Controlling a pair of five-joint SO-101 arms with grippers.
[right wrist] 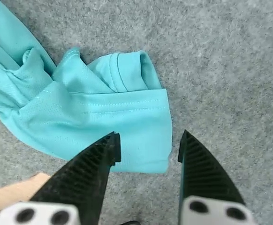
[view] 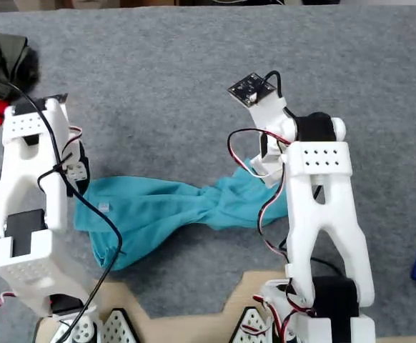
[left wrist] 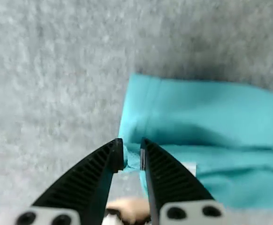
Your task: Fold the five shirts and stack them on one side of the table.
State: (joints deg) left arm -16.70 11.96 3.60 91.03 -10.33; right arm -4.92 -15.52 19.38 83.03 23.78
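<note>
The left gripper (left wrist: 132, 152) is nearly closed just above the edge of a teal shirt (view: 158, 211), twisted mid-length, which lies on the grey felt table (view: 158, 64), its long axis running from that gripper to the right gripper (right wrist: 148, 140), whose jaws gape just above its far end.

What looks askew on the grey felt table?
The teal fabric shirt is twisted into a bunch at its middle instead of lying flat. The left gripper is over one edge; the right gripper hangs open over the other end.
</note>
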